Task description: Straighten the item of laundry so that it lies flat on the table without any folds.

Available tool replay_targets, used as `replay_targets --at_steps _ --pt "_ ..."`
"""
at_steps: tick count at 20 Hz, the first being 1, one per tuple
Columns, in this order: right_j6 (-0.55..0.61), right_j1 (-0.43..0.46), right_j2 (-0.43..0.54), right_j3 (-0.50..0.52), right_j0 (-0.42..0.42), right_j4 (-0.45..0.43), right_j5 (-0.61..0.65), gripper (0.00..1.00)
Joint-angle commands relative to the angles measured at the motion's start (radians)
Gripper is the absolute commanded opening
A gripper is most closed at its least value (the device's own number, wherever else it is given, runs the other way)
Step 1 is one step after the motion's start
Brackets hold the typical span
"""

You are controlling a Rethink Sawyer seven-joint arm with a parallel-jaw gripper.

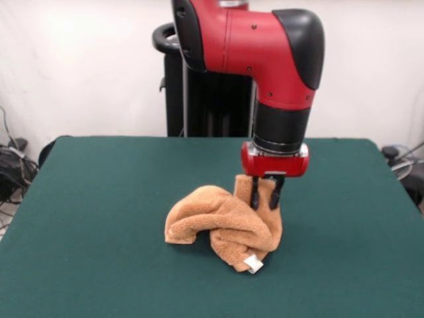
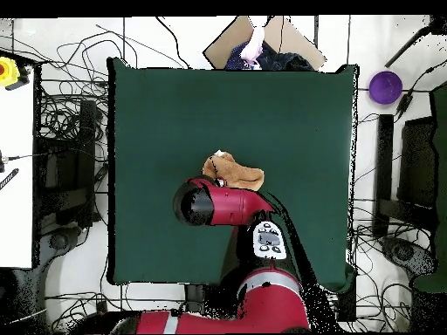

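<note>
Facing the robot, the front view shows the gripper (image 1: 265, 197) clenched on a raised peak of the towel (image 1: 222, 225), apparently so the bunched folds can be lifted and drawn out; the cloth sits crumpled mid-table (image 1: 86, 218), its white tag (image 1: 253, 264) at the near corner. From overhead, the arm (image 2: 218, 205) hides the grip, and only part of the towel shows near the table's centre.

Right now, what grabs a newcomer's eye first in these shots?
The big red arm coming down from the top, its gripper standing right over the towel with its dark fingers against the cloth. Under it, the orange towel sits bunched in a hump near the middle of the green table, white tag toward the camera.
</note>
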Motion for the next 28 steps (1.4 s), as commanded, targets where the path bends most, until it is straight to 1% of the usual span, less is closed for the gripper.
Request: replay_targets --at_steps 1,6,19,24,27,28 --pt "0.126 0.011 0.026 -0.028 0.008 0.003 0.073 0.0" --pt "0.115 0.01 0.027 -0.024 0.007 -0.008 0.068 0.0" --pt "0.112 0.011 0.032 -0.028 0.004 -0.004 0.084 0.0" --pt "0.115 0.014 0.036 -0.017 -0.001 -0.007 0.065 0.0" --pt "0.117 0.004 0.041 -0.004 -0.003 -0.005 0.069 0.0" --pt "0.118 -0.007 0.04 -0.001 -0.001 0.001 0.088 0.0"
